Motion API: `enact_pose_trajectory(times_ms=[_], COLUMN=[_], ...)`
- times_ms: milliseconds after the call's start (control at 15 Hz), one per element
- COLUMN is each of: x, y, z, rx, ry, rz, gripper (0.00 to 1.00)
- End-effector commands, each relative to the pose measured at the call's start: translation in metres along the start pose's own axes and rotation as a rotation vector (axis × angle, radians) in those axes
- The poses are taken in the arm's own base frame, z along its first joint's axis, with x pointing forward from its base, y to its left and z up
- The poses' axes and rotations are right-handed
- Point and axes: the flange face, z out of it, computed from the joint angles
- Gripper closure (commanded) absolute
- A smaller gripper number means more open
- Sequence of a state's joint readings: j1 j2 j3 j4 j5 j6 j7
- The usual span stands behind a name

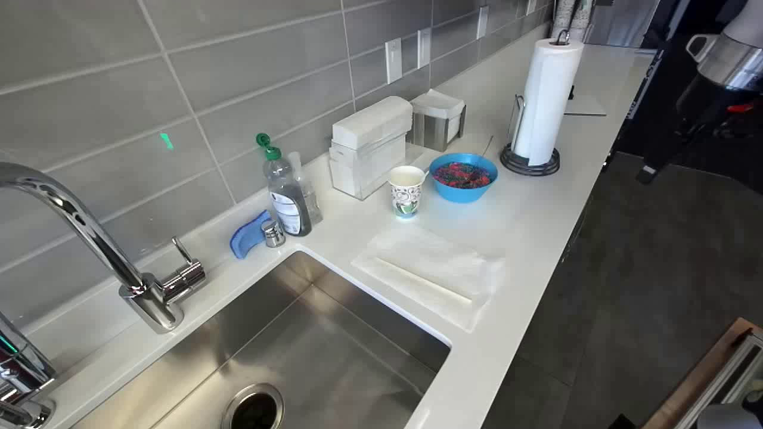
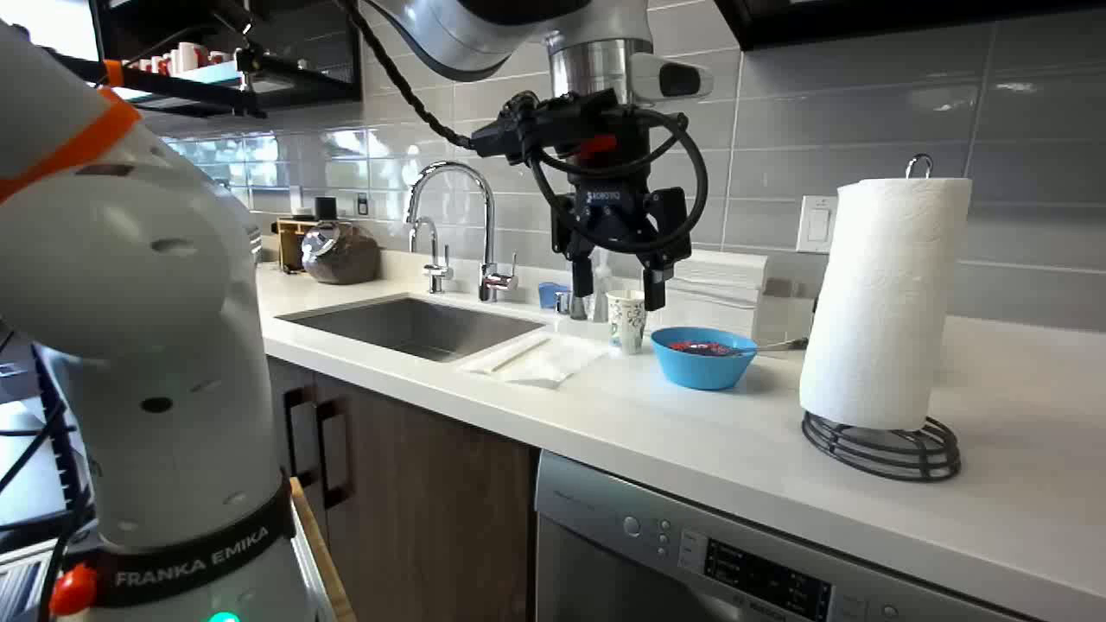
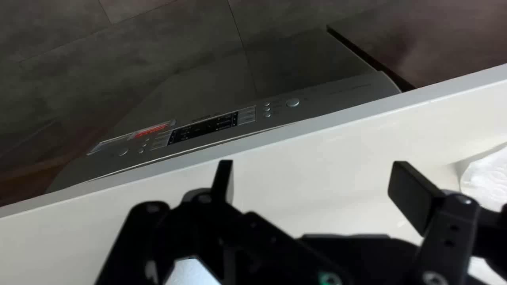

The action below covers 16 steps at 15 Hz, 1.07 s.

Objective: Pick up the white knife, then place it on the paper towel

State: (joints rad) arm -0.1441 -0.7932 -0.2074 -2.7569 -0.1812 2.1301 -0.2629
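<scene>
The arm (image 2: 596,73) reaches over the bench (image 1: 524,238) with its tool (image 2: 619,287) pointing down and the fingers (image 2: 655,289) set wide apart, bench surface showing between them in the wrist view. In both exterior views a blue bowl (image 1: 459,195) holds red and dark pieces (image 1: 462,175), just beside an upright patterned paper cup (image 1: 406,196). The white knife (image 1: 424,280), a slim, straight, creamy strip, lies wholly on the rumpled, creased paper towel (image 1: 435,253), along the side nearest the sink (image 1: 334,339); blade and handle cannot be told apart.
</scene>
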Motion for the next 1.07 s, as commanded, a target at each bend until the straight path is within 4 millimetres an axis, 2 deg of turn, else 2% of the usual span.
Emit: enact_pose_trajectory(times_ms=[0,533,800,1000], x=[0.0,0.0,0.024,0.047], y=[0.0,-0.001,-0.04,-0.087], z=[0.0,0.001,-0.003,-0.01], rx=[0.001,0.002,0.074,0.146], ry=[-0.003,-0.005,0.005,0.008], rz=[0.0,0.0,0.038,0.09], gripper=[0.0,0.0,0.0,0.0])
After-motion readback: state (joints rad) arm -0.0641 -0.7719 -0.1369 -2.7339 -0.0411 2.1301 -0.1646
